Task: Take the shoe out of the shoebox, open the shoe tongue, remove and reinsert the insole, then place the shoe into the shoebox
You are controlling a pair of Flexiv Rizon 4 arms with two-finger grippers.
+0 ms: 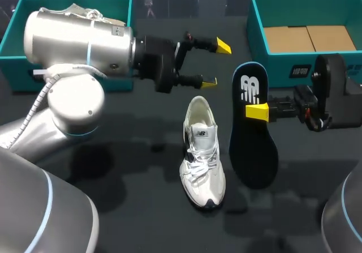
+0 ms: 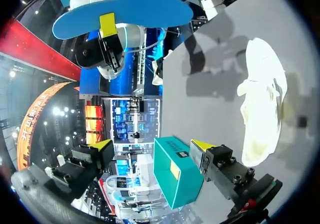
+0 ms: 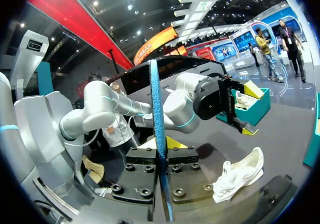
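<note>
A white sneaker (image 1: 202, 151) lies on the dark table, its toe toward the front edge; it also shows in the left wrist view (image 2: 262, 103) and the right wrist view (image 3: 240, 176). Just right of it hangs the dark insole (image 1: 253, 134), blue underneath (image 2: 122, 16), above the table. My right gripper (image 1: 260, 111) is shut on its edge (image 3: 161, 151), and the insole (image 3: 156, 108) stands edge-on between the fingers. My left gripper (image 1: 216, 64) hovers open and empty behind the sneaker (image 2: 152, 146).
A teal shoebox (image 1: 257, 38) with cardboard inside stands at the back right (image 2: 177, 176). Another teal box (image 1: 11, 43) at the back left, partly hidden by my left arm, holds a second white shoe (image 3: 247, 99).
</note>
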